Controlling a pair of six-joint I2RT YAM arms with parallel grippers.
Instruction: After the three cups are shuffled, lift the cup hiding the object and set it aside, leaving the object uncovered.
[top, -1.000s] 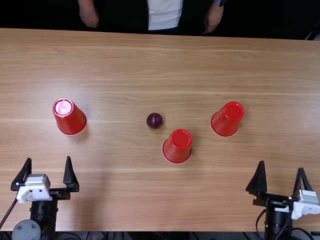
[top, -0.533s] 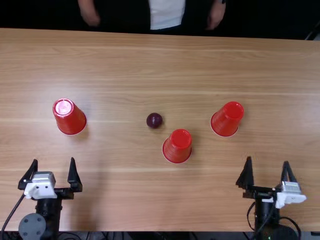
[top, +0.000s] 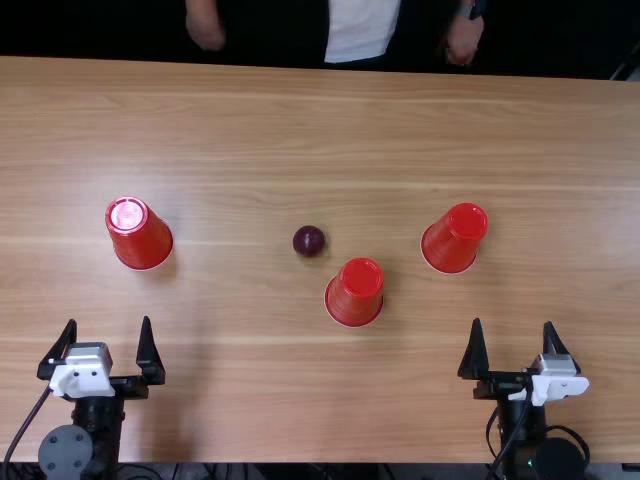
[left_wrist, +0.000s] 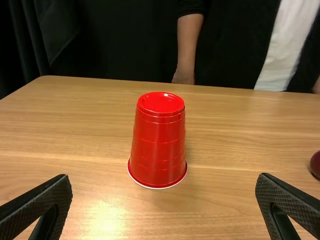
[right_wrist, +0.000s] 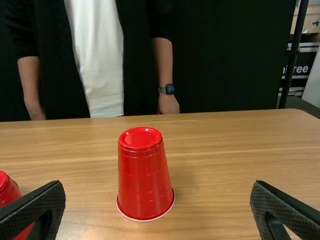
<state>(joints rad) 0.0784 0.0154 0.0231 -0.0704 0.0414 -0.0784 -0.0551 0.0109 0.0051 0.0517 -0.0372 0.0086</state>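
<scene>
Top view: the ball (top: 309, 241) lies bare at mid-frame, and the middle cup (top: 354, 292) stands just below and right of it, not over it. The left cup (top: 138, 235) and right cup (top: 454, 239) stand well out at mid-left and mid-right. The left gripper (top: 106, 324), lower left, and the right gripper (top: 511, 327), lower right, both have their fingers spread wide and hold nothing. The right one is nearer the ball.

Left wrist view: the left cup (left_wrist: 158, 140) stands mouth-down at centre, the ball (left_wrist: 316, 164) at the right edge.

Right wrist view: the right cup (right_wrist: 144, 175) stands at centre, the middle cup (right_wrist: 7, 192) at lower left.

The uncovering looks done
</scene>
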